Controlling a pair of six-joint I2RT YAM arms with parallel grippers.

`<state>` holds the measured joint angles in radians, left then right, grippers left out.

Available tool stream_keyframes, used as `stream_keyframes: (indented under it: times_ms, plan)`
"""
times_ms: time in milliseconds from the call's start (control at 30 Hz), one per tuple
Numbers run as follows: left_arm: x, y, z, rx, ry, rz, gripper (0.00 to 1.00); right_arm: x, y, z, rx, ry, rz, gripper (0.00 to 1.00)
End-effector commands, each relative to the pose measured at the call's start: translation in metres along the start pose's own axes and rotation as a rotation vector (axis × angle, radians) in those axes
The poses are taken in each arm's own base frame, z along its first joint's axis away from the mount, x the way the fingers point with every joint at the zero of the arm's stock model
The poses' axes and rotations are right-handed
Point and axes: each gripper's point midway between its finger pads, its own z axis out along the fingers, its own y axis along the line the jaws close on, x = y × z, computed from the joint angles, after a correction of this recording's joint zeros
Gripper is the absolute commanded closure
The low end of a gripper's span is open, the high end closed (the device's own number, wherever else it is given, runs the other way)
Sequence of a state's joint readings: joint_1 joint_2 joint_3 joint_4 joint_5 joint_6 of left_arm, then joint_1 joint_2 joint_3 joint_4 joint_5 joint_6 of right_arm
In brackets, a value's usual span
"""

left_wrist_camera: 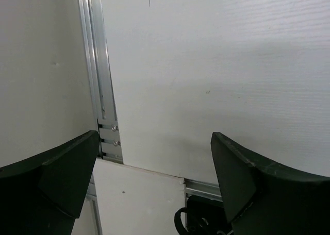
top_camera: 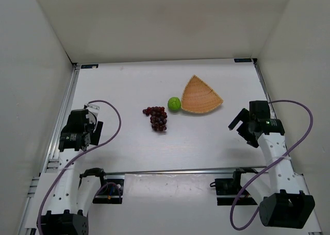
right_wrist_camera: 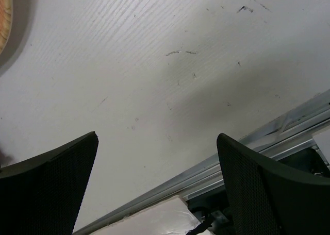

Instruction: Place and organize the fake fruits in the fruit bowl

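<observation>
Black fingers (left_wrist_camera: pixel 51 178) are seen filling both lower corners of the left wrist view, and the left gripper (left_wrist_camera: pixel 154 142) is held spread wide, with nothing caught between its jaws; only bare white table (left_wrist_camera: pixel 216 65) and an aluminium rail (left_wrist_camera: pixel 95 65) are shown beneath it. Over on the other side, the right gripper (right_wrist_camera: pixel 157 137) is likewise parted fully with nothing gripped; scuffed tabletop is framed between its textured pads (right_wrist_camera: pixel 51 183); a tan sliver of the fruit bowl (right_wrist_camera: pixel 4 13) is just caught at the top left edge of that view.

From above, both arms are seen out at the flanks, well apart from the fruit, with purple cables (top_camera: pixel 116 121) looped off them. The grapes (top_camera: pixel 157 118) are laid near the table's middle, a small dark purple-red bunch, wide at the far end and tapering toward the near edge; the green fruit (top_camera: pixel 174 103) is set just beside them, further back and to the right, round, bright and glossy; it is parked right by the bowl's left corner, though whether it is touching cannot be told. The bowl is shown as shallow woven wicker, tan-orange and rounded-triangular; both fruits are left outside it on the table. Two black tags (top_camera: pixel 88 66) are spotted at the far corners; their writing is too small to be read.
</observation>
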<state>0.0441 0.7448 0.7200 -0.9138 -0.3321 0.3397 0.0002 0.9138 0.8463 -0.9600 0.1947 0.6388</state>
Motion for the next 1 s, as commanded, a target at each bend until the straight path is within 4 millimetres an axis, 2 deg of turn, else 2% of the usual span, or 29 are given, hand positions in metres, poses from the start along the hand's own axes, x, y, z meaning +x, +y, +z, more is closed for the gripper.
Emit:
stream_keyframes:
  times_ms: [0, 67, 100, 167, 200, 233, 267, 300, 333, 367, 400, 433, 467, 500, 533, 600, 667, 767, 833, 967]
  plan:
    - [-0.030, 0.002, -0.014, 0.071, -0.082, 0.074, 0.00, -0.008, 0.017, 0.003, -0.068, 0.006, -0.043, 0.00]
    - [-0.040, -0.005, -0.017, 0.145, -0.070, 0.170, 0.00, -0.008, 0.028, 0.002, -0.104, 0.004, -0.089, 0.00]
    - [-0.068, -0.005, -0.030, 0.168, -0.140, 0.249, 0.00, -0.011, 0.033, 0.002, -0.112, 0.001, -0.112, 0.00]
    - [-0.095, -0.010, -0.037, 0.186, -0.163, 0.351, 0.00, -0.019, 0.037, 0.002, -0.101, -0.025, -0.161, 0.00]
    - [-0.122, -0.016, -0.039, 0.160, -0.173, 0.485, 0.00, -0.028, 0.042, 0.003, -0.092, -0.028, -0.172, 0.00]
    - [-0.132, -0.021, -0.039, 0.144, -0.169, 0.572, 0.00, -0.033, 0.046, 0.002, -0.092, -0.030, -0.183, 0.00]
    - [-0.145, -0.034, -0.028, 0.134, -0.150, 0.684, 0.00, -0.035, 0.051, 0.007, -0.082, -0.007, -0.203, 0.00]
    - [-0.158, -0.054, -0.033, 0.105, -0.184, 0.823, 0.00, -0.040, 0.055, 0.008, -0.082, -0.008, -0.216, 0.00]
    - [-0.181, -0.067, -0.036, 0.085, -0.257, 0.949, 0.00, -0.051, 0.063, 0.003, -0.096, -0.029, -0.212, 0.00]
    - [-0.190, -0.090, -0.034, 0.110, -0.283, 1.047, 0.00, -0.052, 0.068, 0.008, -0.088, -0.009, -0.232, 0.00]
    - [-0.207, -0.126, -0.051, 0.178, -0.398, 1.182, 0.00, -0.056, 0.074, 0.009, -0.101, -0.011, -0.232, 0.00]
    - [-0.212, -0.147, -0.056, 0.224, -0.442, 1.251, 0.00, -0.061, 0.080, 0.007, -0.115, -0.014, -0.231, 0.00]
    - [-0.215, -0.166, -0.061, 0.266, -0.480, 1.321, 0.00, -0.059, 0.082, 0.012, -0.117, 0.003, -0.233, 0.00]
    - [-0.213, -0.188, -0.056, 0.311, -0.481, 1.407, 0.00, -0.057, 0.084, 0.014, -0.123, 0.018, -0.234, 0.00]
    - [-0.213, -0.213, -0.062, 0.357, -0.536, 1.529, 0.00, -0.055, 0.090, 0.017, -0.139, 0.028, -0.242, 0.00]
    - [-0.206, -0.243, -0.051, 0.416, -0.545, 1.655, 0.00, -0.050, 0.092, 0.025, -0.150, 0.047, -0.244, 0.00]
    - [-0.202, -0.270, -0.054, 0.487, -0.636, 1.800, 0.00, -0.043, 0.088, 0.031, -0.134, 0.070, -0.237, 0.00]
    - [-0.189, -0.295, -0.046, 0.547, -0.737, 2.015, 0.00, -0.035, 0.080, 0.039, -0.105, 0.094, -0.241, 0.00]
    - [-0.181, -0.303, -0.028, 0.557, -0.724, 2.108, 0.00, -0.033, 0.079, 0.039, -0.103, 0.097, -0.232, 0.00]
    - [-0.179, -0.312, -0.004, 0.575, -0.721, 2.239, 0.00, -0.028, 0.076, 0.043, -0.096, 0.106, -0.233, 0.00]
